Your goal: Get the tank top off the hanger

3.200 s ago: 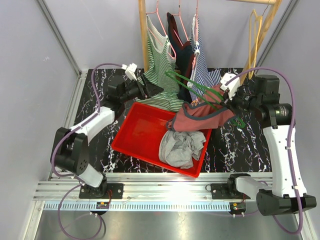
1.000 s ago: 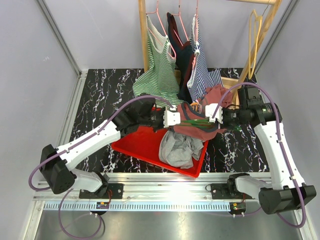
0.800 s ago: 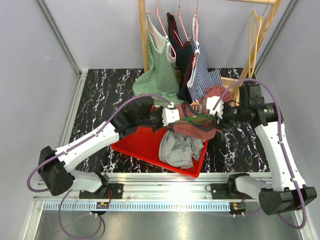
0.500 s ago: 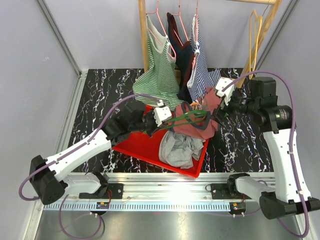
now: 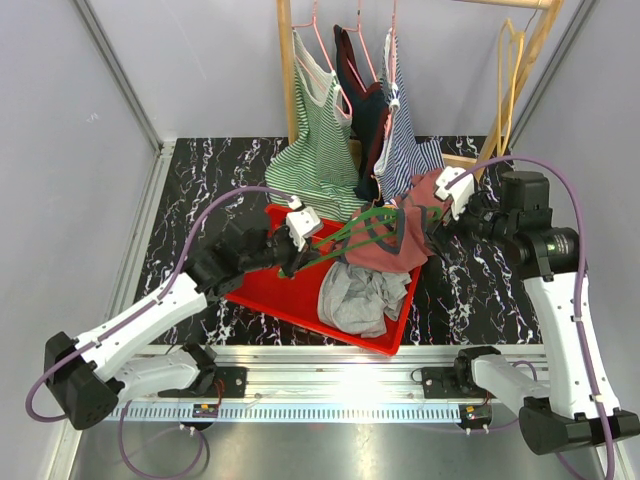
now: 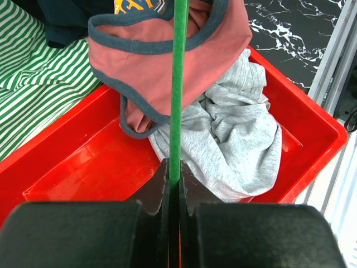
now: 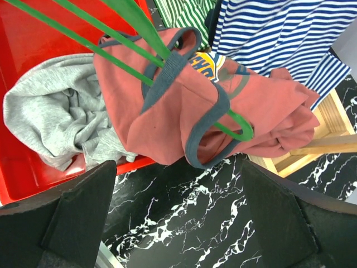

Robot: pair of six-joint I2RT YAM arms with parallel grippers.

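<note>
**Right now: hanger pinched on the left, top dangling at the right arm's door**

So, the left arm [image 5: 150, 310] reaches across the red tray [image 5: 250, 292] and the left jaws are pressed together on the green hanger [image 6: 178, 84]; the wrist view shows the thin green bar nipped tight between them. From that pinch the hanger's long axis slants up and away toward the right arm [image 5: 555, 290]. The pink tank top [image 5: 408, 232] with its blue trim hangs at the far end, over the tray's far right corner and above the grey garment [image 5: 355, 295] lying in it.

The right jaws are spread wide with nothing in them, just beside the top. The right wrist view shows the cloth straight ahead, one blue strap [image 7: 167, 78] looped over a green hanger bar.

That's the relation that counts. The top sits at the hanger's far end from the left pinch, and the right arm is clearly the nearer one. My read is that the right jaws should close on the cloth and draw it along the hanger's line, away from the left jaws. The looped strap looks like the snag risk.
</note>
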